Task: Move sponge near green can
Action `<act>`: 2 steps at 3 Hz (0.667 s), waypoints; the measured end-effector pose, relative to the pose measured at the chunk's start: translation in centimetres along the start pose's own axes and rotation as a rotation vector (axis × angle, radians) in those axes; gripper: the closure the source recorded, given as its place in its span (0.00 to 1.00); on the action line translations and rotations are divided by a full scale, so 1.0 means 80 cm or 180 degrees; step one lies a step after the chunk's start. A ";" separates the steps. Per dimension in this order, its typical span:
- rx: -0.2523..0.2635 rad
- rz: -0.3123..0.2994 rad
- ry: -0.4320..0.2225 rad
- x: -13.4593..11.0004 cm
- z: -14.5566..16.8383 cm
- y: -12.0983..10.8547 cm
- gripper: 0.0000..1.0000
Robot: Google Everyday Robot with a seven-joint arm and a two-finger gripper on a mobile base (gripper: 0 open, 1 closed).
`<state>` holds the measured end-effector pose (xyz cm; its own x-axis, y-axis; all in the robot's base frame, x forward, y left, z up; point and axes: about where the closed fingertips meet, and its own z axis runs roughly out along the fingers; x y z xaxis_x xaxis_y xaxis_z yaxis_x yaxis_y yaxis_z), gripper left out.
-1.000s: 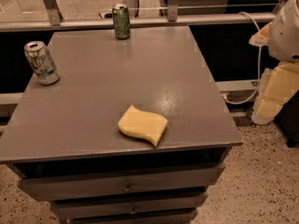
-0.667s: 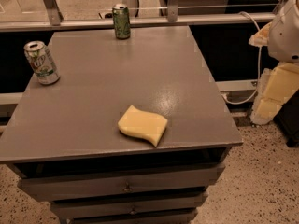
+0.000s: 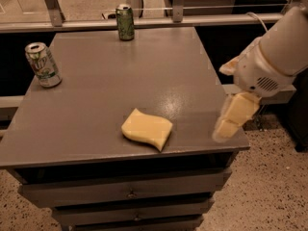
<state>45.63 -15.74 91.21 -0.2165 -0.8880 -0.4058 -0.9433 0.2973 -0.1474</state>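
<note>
The sponge (image 3: pixel 147 129) is a flat pale-yellow pad with wavy edges, lying near the front edge of the grey table (image 3: pixel 144 71). The green can (image 3: pixel 125 22) stands upright at the far edge of the table, well apart from the sponge. My gripper (image 3: pixel 235 115) hangs from the white arm (image 3: pixel 274 57) over the table's front right corner, to the right of the sponge and not touching it. It holds nothing that I can see.
A silver-white can (image 3: pixel 43 64) with a green logo stands near the table's left edge. Drawers (image 3: pixel 130 194) sit under the tabletop. A railing and a cable (image 3: pixel 211 6) run behind the table. Speckled floor (image 3: pixel 269 196) lies to the right.
The arm has swung left and down, bringing the gripper from beside the table to over its front right corner. The sponge and both cans have not moved.
</note>
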 end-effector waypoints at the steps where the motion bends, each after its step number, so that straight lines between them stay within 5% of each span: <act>1: -0.0155 0.0112 -0.0278 -0.024 0.047 0.009 0.00; 2: -0.0275 0.0227 -0.0563 -0.053 0.090 0.016 0.00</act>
<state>47.13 -9.08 86.22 -0.2432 -0.7881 -0.5655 -0.9469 0.3194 -0.0378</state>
